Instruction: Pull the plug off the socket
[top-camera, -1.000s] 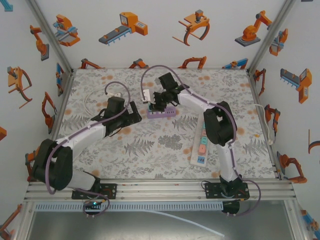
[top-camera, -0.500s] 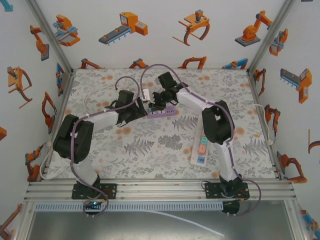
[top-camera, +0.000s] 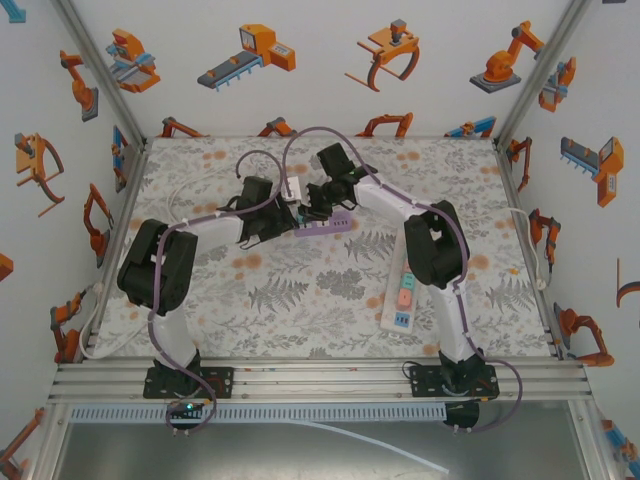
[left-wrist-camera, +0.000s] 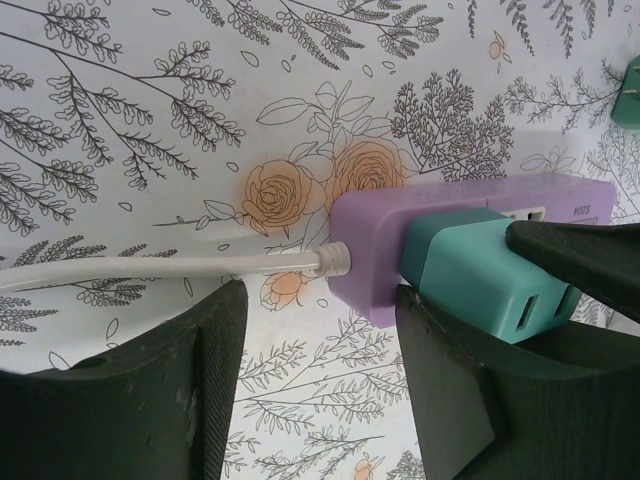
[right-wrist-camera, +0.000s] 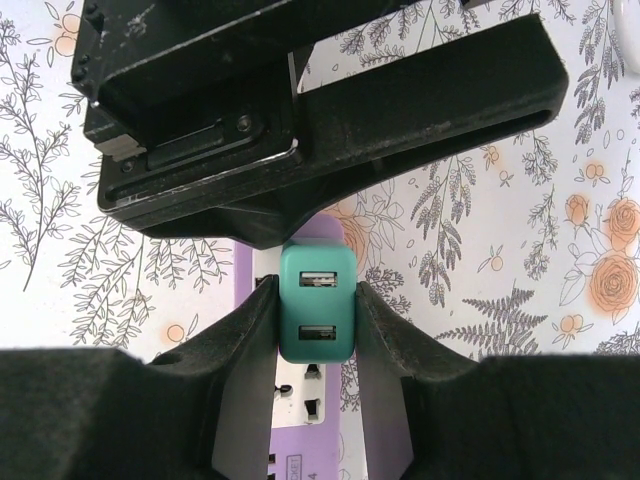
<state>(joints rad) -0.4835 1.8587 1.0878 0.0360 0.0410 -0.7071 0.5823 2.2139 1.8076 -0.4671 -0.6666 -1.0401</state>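
The purple socket strip (top-camera: 322, 225) is seen lying flat on the flowered tabletop (top-camera: 300, 310), and every place below is given from it. The teal plug (right-wrist-camera: 317, 317) is seated in the strip's top face, close to the end where the white cord (left-wrist-camera: 160, 265) enters. Two slots are shown on the plug's upper face.

The right gripper (right-wrist-camera: 316, 295) is placed directly over that end of the strip, and its fingers (right-wrist-camera: 245, 350) are clenched on the plug, one pressed against each side.

The left gripper (left-wrist-camera: 320, 300) is brought to the strip's cord end, from the side opposite the right gripper. Its fingers (left-wrist-camera: 170, 380) are held parted, with the cord's entry and the strip's end in the gap. One finger is kept clear of the strip beside the cord, while the other is overlapped with the strip just below the plug; whether it touches cannot be told.

A white power strip (top-camera: 402, 290) is laid well apart from the purple one, nearer the right arm's base.
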